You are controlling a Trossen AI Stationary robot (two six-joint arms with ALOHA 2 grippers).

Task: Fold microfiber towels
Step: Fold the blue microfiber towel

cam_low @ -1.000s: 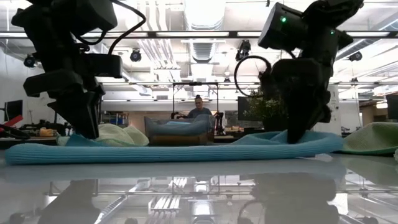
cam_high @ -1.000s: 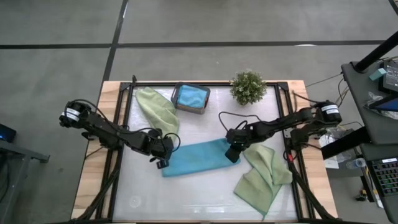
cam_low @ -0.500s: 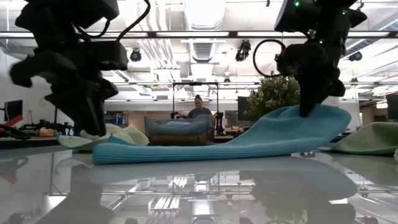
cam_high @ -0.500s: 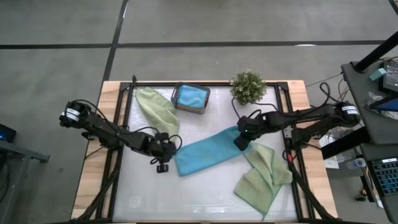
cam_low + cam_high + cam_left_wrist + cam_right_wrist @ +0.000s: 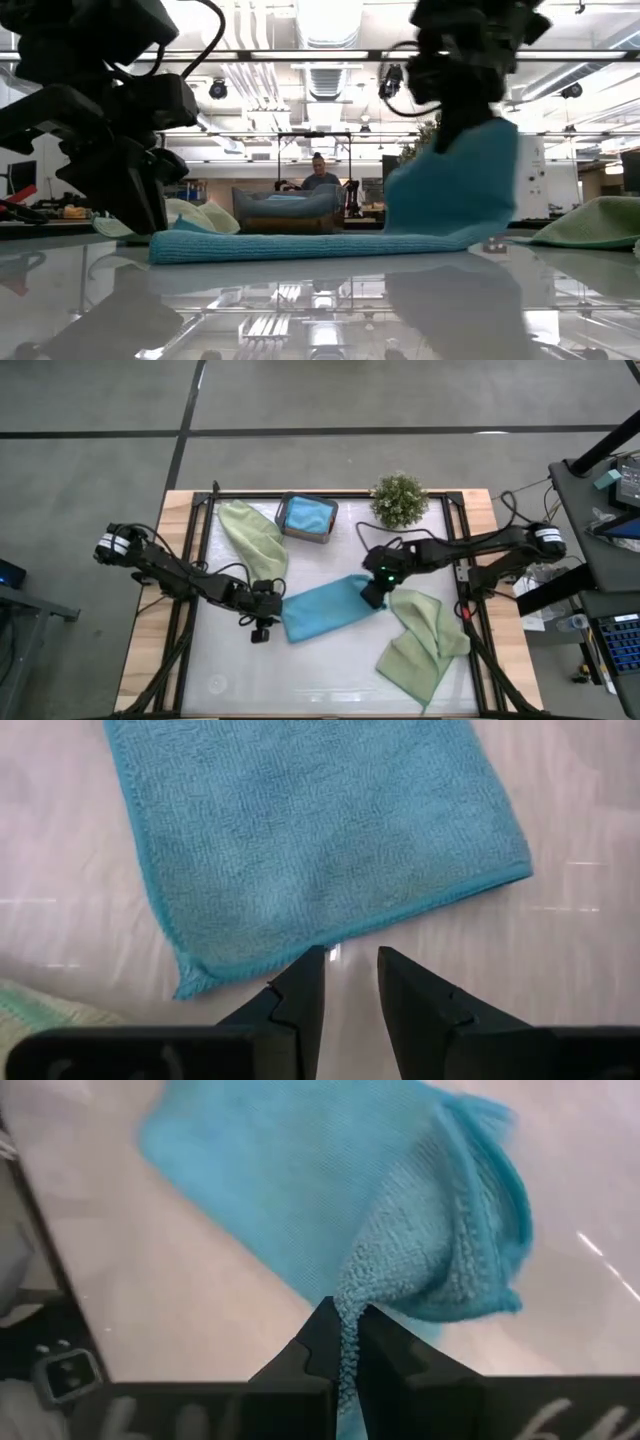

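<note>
A teal-blue towel [image 5: 322, 612], folded into a strip, lies at the table's middle. Its left part is flat on the table and its right end [image 5: 470, 170] is raised. My right gripper [image 5: 372, 594] is shut on that raised end. My left gripper [image 5: 262, 628] is low over the table just left of the towel's left end [image 5: 300, 850], slightly open and empty. One sage green towel [image 5: 252, 532] lies at the far left and another [image 5: 425, 642] at the right. A second teal towel [image 5: 306, 514] lies in the dark tray. The orange towel is out of view. My right gripper pinches the towel's right end [image 5: 352, 1302] between its two fingers, several layers bunched together. The fingers come from above, slanting down. The end is lifted clear and hangs below the fingers [image 5: 455, 125] in a slack curve, while the rest of the strip [image 5: 300, 245] lies on the table.
The dark grey tray [image 5: 288, 526] stands at the far middle, with the potted plant [image 5: 398, 500] to its right. A person [image 5: 320, 175] sits far behind the table. Bare table shows along the near edge [image 5: 300, 680].
My right gripper has raised the towel's right end, carried it toward the far right, then swung back left over the strip. The towel has slid right, away from my left gripper, and its right end now stands up. My left gripper has stayed about in place, off the towel.
</note>
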